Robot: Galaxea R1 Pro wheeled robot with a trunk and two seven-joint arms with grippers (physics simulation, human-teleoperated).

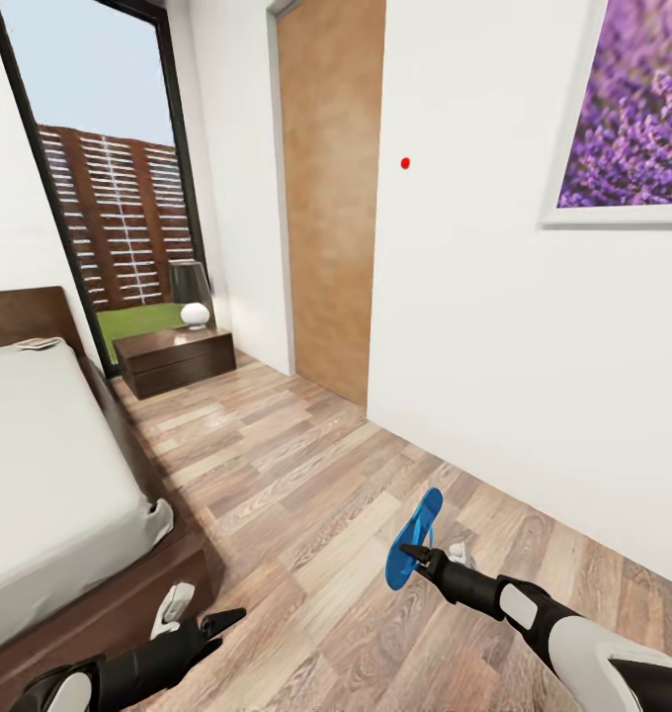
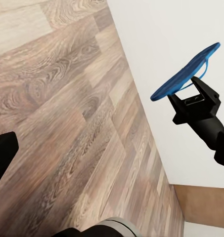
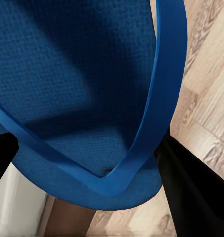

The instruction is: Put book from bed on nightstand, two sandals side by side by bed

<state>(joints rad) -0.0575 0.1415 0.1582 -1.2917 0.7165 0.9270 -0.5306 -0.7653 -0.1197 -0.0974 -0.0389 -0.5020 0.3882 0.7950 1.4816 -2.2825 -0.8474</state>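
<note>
Wood-plank floor (image 1: 306, 494) runs between the bed (image 1: 49, 494) and a white wall (image 1: 494, 326), with a nightstand (image 1: 173, 361) by the tall window (image 1: 109, 178) and a door (image 1: 331, 188) beyond. One blue sandal (image 1: 415, 539) hangs above the floor, pinched in the right gripper (image 1: 422, 557); the right wrist view suggests the jaws close on the sole near the strap (image 3: 161, 98), though the exact bite is hard to read. It looks light and thin, probably bendy, so a hold near the sole's middle should keep it from flopping. The left gripper (image 1: 203, 618) hovers low beside the bed frame with its fingers apart and nothing between them. The planks look flat and hard, fair for sliding the sandal into line.
</note>
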